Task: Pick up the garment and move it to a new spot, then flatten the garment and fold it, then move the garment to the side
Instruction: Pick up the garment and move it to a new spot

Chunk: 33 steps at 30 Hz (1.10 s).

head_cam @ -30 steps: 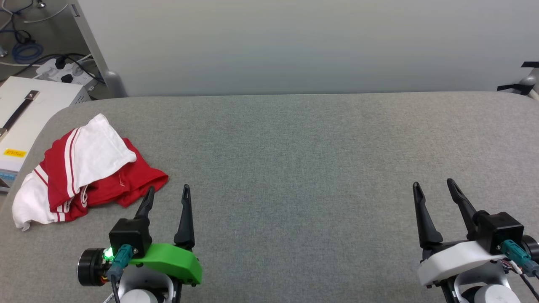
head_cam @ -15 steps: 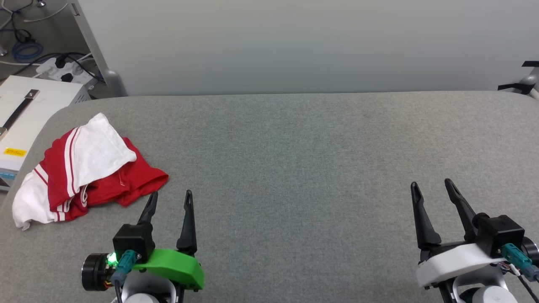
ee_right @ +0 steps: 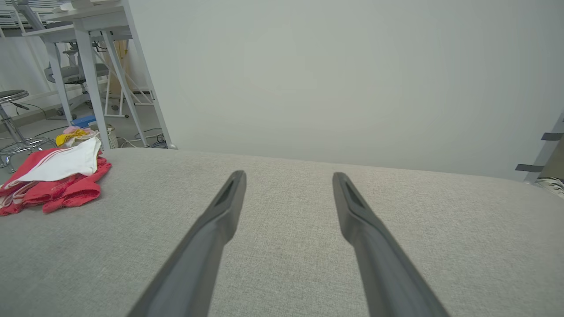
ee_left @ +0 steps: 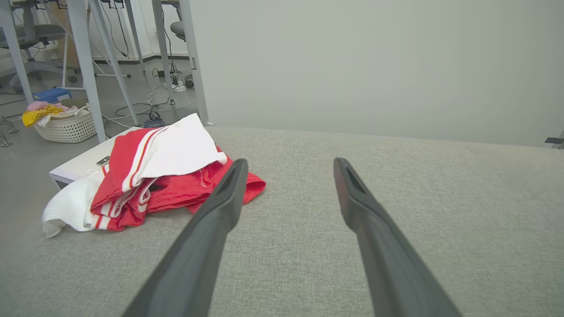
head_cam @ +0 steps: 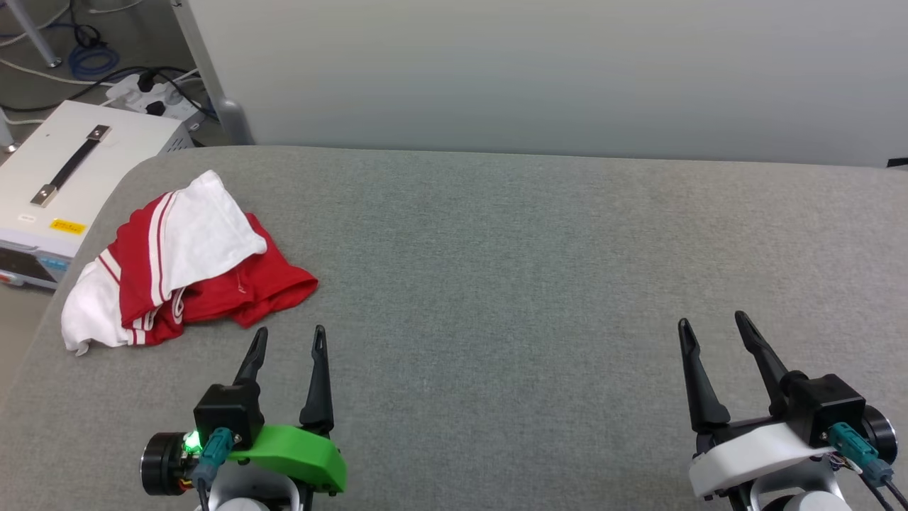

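Lying in a crumpled heap near the far left corner of the grey fabric-covered table (head_cam: 496,241) is the red soft-fabric T-shirt with white sleeves (head_cam: 188,273). One white sleeve is flopping across the top of the red body, and another white bit is spilling out toward the table's left edge. Thin red-and-white stripes are showing along the sleeve seams.

The left gripper (head_cam: 290,331), the one on the green mount, is hanging just short of the shirt's nearest red corner. Its two long dark fingers are spread apart and aren't touching the cloth, with nothing between them. The right gripper (head_cam: 713,319), on the white mount, is hanging over the right side of the table, well apart from the shirt, and its fingers are spread and holding nothing too.

Off the table's left end, a white box-shaped case with a black strap handle (head_cam: 57,184) is sitting low. A white power strip with black plugs (head_cam: 152,92) is lying on the floor beyond it. A plain pale grey wall panel (head_cam: 532,71) is running along the table's back edge. Further out on the floor, a white woven basket (ee_left: 66,127) is holding yellow and pink cloth.
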{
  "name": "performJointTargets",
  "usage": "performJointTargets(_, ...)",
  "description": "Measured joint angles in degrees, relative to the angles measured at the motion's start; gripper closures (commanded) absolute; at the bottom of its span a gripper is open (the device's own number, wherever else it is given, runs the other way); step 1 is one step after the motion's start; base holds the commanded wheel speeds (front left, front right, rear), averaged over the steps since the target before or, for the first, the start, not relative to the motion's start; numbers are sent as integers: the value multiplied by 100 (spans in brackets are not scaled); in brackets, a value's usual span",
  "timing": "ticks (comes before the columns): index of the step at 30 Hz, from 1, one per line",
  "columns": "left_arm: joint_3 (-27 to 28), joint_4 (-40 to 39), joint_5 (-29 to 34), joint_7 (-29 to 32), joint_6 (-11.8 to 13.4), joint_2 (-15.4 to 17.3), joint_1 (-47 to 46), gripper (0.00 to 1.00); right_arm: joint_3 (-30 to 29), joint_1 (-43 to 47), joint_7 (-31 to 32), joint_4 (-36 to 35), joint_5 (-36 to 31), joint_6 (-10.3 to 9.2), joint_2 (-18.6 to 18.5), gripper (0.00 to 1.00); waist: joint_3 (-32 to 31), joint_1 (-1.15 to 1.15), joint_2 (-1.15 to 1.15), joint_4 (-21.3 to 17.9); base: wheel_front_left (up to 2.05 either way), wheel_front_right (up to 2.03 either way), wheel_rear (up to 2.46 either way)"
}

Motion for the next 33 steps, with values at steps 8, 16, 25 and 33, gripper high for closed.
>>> performJointTargets(8,8,58,0,-87,2,0,0,0,175,24,-103,104,-34,1,3,0,0,0,0,467,0,0,0)
performJointTargets(16,-32,121,-9,-187,-7,0,4,0,312,30,-197,198,-34,1,9,0,-12,0,0,1016,0,0,0)
performJointTargets(25,-66,203,-230,-301,-20,-1,11,0,407,31,-302,264,-29,1,12,0,4,0,0,1550,0,0,0)
performJointTargets(33,-99,330,-272,-381,-20,-1,13,0,502,31,-399,322,-21,1,14,0,24,0,0,1836,0,0,0)
